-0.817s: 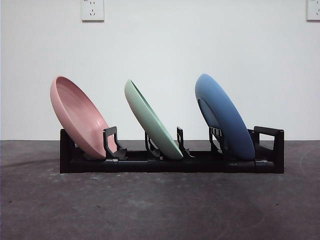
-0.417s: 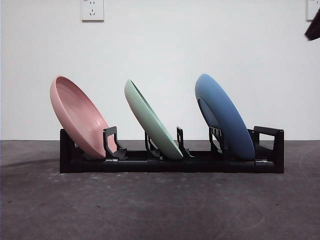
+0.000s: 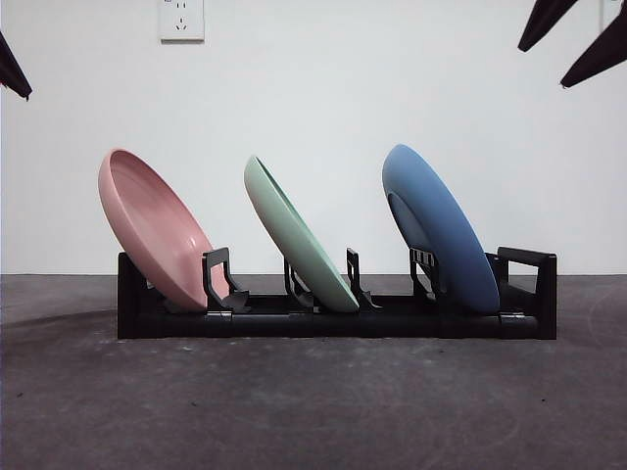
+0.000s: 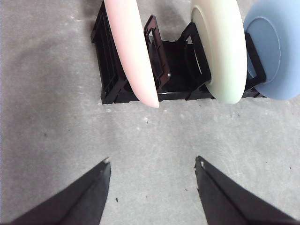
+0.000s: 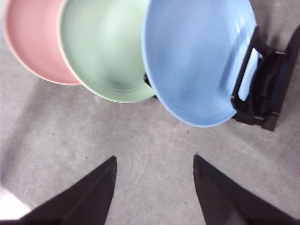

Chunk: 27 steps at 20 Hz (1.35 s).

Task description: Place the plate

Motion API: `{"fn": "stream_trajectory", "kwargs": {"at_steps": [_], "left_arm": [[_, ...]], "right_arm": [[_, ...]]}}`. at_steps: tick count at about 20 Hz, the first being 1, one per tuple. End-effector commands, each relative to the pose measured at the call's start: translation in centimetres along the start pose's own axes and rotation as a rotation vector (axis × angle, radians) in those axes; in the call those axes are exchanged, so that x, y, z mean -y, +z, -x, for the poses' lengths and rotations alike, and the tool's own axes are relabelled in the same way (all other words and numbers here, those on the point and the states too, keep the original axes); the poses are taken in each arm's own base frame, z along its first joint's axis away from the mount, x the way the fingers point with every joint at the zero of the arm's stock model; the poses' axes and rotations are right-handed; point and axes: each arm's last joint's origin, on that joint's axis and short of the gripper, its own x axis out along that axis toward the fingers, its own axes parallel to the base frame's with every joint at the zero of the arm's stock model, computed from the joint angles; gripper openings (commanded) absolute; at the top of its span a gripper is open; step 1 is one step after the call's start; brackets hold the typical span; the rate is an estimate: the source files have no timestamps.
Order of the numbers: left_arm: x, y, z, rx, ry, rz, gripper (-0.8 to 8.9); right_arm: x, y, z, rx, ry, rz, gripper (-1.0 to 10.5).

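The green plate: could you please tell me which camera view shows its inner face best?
The right wrist view: the green plate shows its broad concave face there, though the blue plate overlaps one side. The front view gives only its tilted edge profile in the rack; the left wrist view shows mainly its underside.

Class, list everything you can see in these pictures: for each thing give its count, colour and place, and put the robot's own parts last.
pink plate: one, pink, tilted in the rack's slot at one end.
green plate: one, pale green, tilted in the middle slot.
blue plate: one, blue, tilted in the slot at the other end.
dish rack: one, black, standing on the table and holding all three plates.
table: one, dark grey, under the rack.
wall sockets: two, white, high on the white wall, one partly cut off at the corner.
left gripper: one, black, jaws open, above bare table near the pink plate.
right gripper: one, black, jaws open, above bare table near the blue plate.
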Motion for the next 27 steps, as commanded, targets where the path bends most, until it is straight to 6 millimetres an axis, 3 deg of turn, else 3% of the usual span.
{"fn": "stream_trajectory", "kwargs": {"at_steps": [1, 6, 11, 17, 25, 27], "left_arm": [[0.2, 0.4, 0.2, 0.013, -0.009, -0.015, 2.89], [0.2, 0.4, 0.2, 0.014, -0.009, -0.011, 2.88], [0.2, 0.5, 0.2, 0.015, -0.009, -0.012, 2.88], [0.2, 0.5, 0.2, 0.015, -0.009, -0.012, 2.88], [0.2, 0.5, 0.2, 0.016, -0.009, -0.013, 2.88], [0.2, 0.5, 0.2, 0.016, -0.009, -0.013, 2.88]], "right_arm": [[-0.5, 1.9, -0.6, -0.022, -0.013, 0.015, 2.6], [-1.7, 5.7, -3.4, -0.072, 0.000, 0.073, 2.5], [-2.7, 7.8, -7.7, -0.123, -0.036, 0.147, 2.5], [-3.4, 8.6, -11.9, -0.120, -0.064, 0.209, 2.1], [-3.0, 8.4, -14.6, -0.149, -0.107, 0.231, 1.8], [-3.0, 8.4, -14.7, -0.147, -0.109, 0.234, 0.6]]}}
